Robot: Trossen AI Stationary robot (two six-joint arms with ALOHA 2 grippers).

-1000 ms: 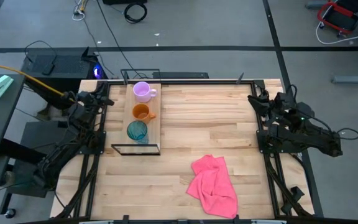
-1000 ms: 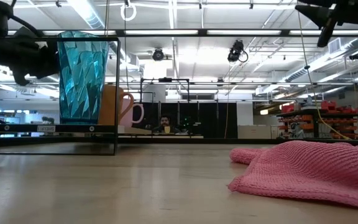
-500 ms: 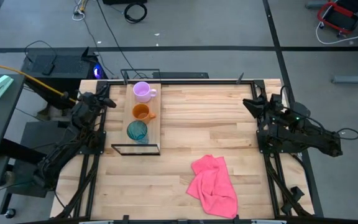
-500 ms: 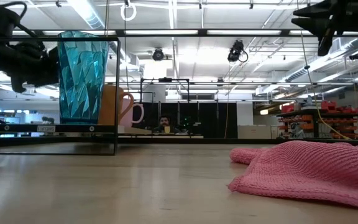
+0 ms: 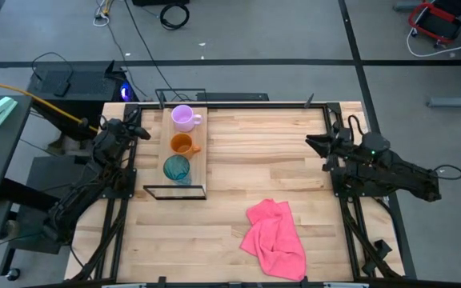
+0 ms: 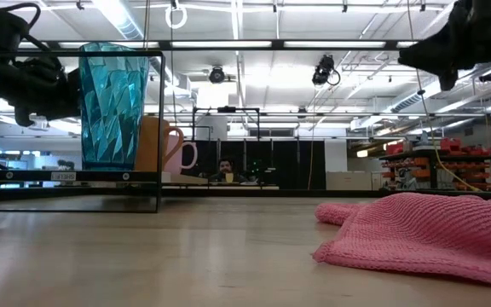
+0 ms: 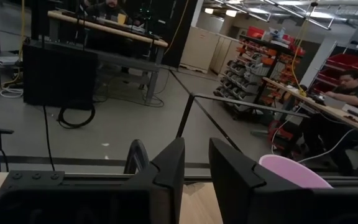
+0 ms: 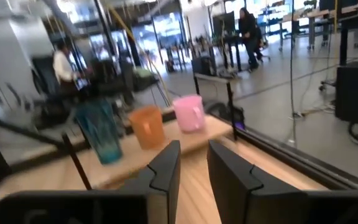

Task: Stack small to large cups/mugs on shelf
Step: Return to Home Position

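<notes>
Three cups on the shelf, standing separately in a row, the right gripper is swinging inward. It and the left gripper are gaping narrowly, empty.

High camera looks down, low looks level; both share the shelf.

Long ceiling lights flood the room evenly, high above both arms. Seen from the wrists, the left gripper and right gripper are dark shapes against bright surroundings. Far ahead of the right gripper, glare whitens the room. Beside the left gripper, the tumbler glows, lit through. The table is bright, and the cloth casts a faint shadow.
</notes>
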